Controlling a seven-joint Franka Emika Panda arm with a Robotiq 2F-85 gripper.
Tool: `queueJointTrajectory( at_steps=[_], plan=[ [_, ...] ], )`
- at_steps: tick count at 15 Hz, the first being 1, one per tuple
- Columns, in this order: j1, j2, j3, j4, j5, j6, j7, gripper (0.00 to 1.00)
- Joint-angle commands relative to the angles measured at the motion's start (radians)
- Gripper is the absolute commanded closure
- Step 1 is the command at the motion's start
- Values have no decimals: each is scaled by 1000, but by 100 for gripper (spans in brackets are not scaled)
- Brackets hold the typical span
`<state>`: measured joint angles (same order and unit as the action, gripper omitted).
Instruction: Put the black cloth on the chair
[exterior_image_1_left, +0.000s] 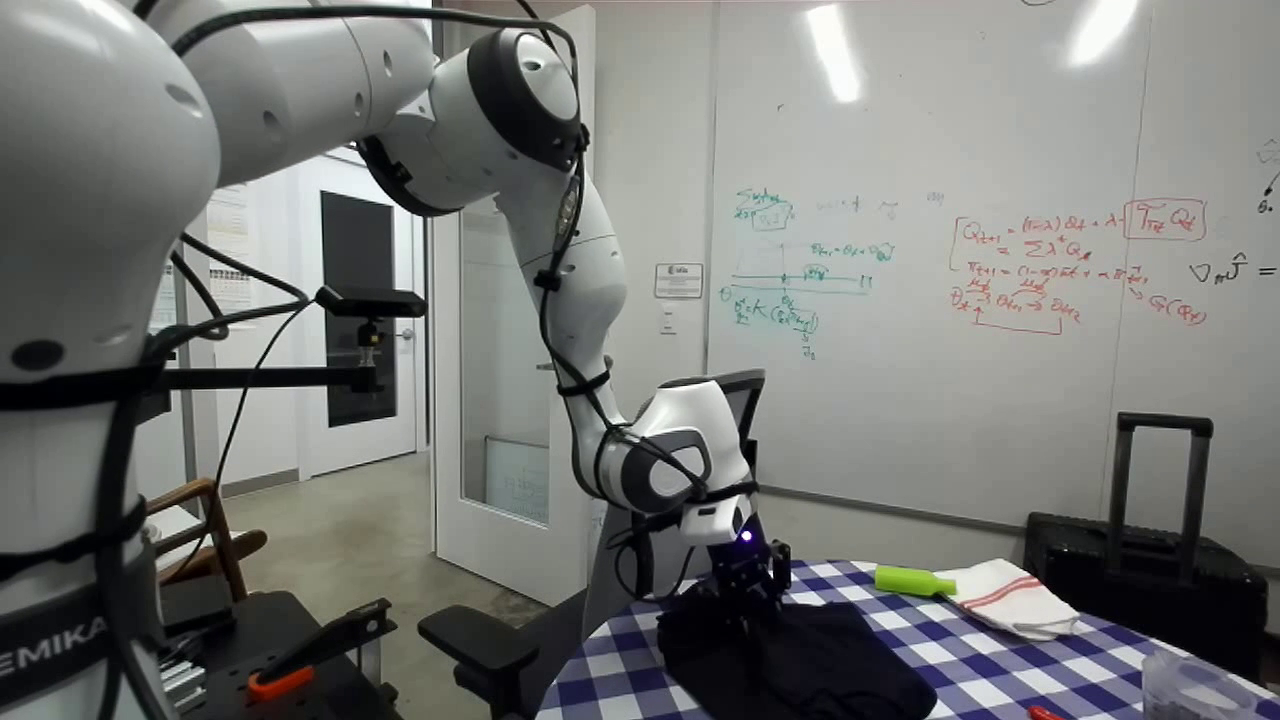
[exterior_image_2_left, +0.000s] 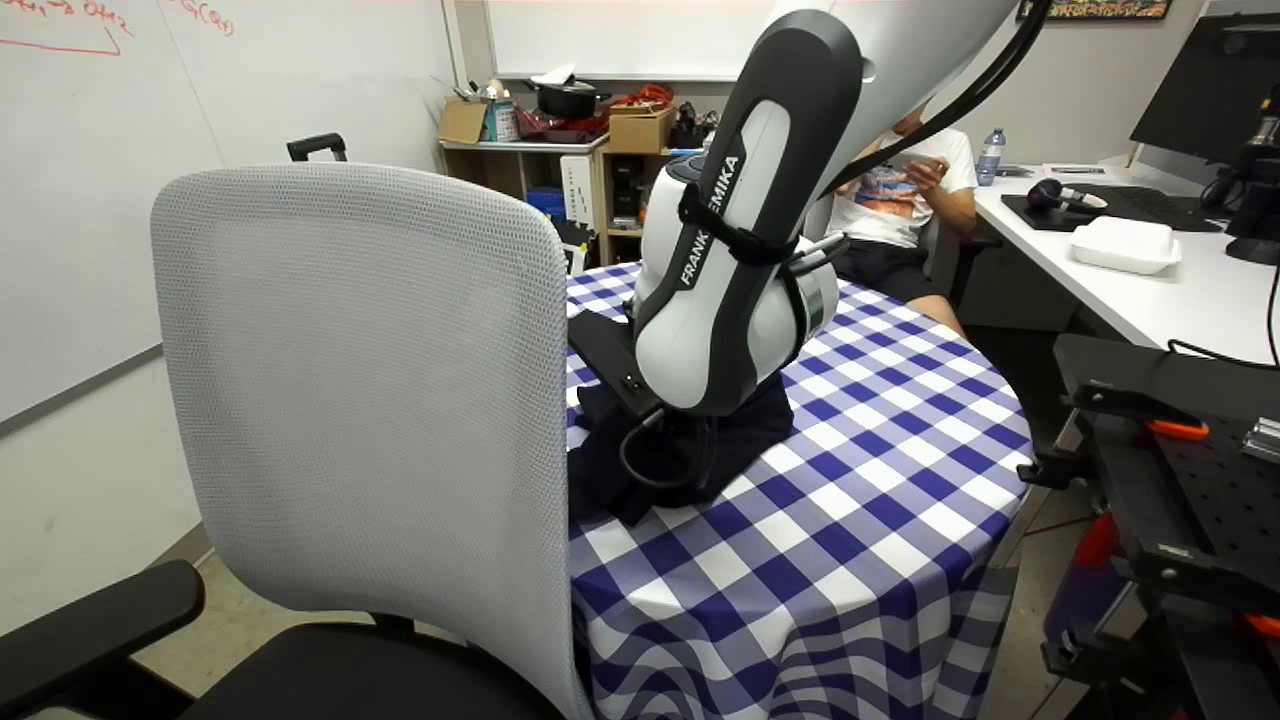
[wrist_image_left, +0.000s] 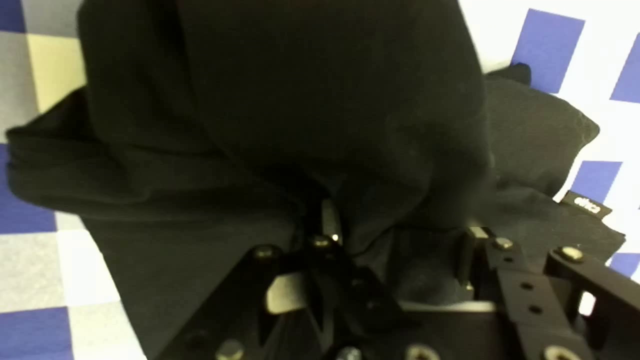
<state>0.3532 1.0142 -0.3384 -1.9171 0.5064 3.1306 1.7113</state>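
Looks to be at grasp step, down at black cloth (exterior_image_1_left: 820, 655) on tabletop (exterior_image_2_left: 860, 510) with end effector (wrist_image_left: 402, 232) spread; needs to clamp, lift, then swing to chair (exterior_image_2_left: 360, 390).

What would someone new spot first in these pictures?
Probably the big white robot arm, bent down with its gripper at the black cloth. Next, the blue-and-white checked tablecloth beneath it, and the gray-backed chair, large at the left in an exterior view.
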Motion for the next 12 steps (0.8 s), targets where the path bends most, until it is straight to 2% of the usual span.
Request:
queueJointTrajectory(
  at_steps=[1,3,5,9,10,11,12],
  plan=[
    [34,-14,-50,1,-33,-18,38,78],
    [37,-29,-64,-11,-35,-18,34,39],
    [26,-41,-65,-16,-36,-17,28,33],
    [14,-60,-60,-23,-36,-14,24,3],
    [12,-62,-58,-23,-36,-13,24,0],
    [9,-64,-57,-22,-36,-11,24,10],
    [5,-67,-55,-20,-35,-11,25,35]
  ],
)
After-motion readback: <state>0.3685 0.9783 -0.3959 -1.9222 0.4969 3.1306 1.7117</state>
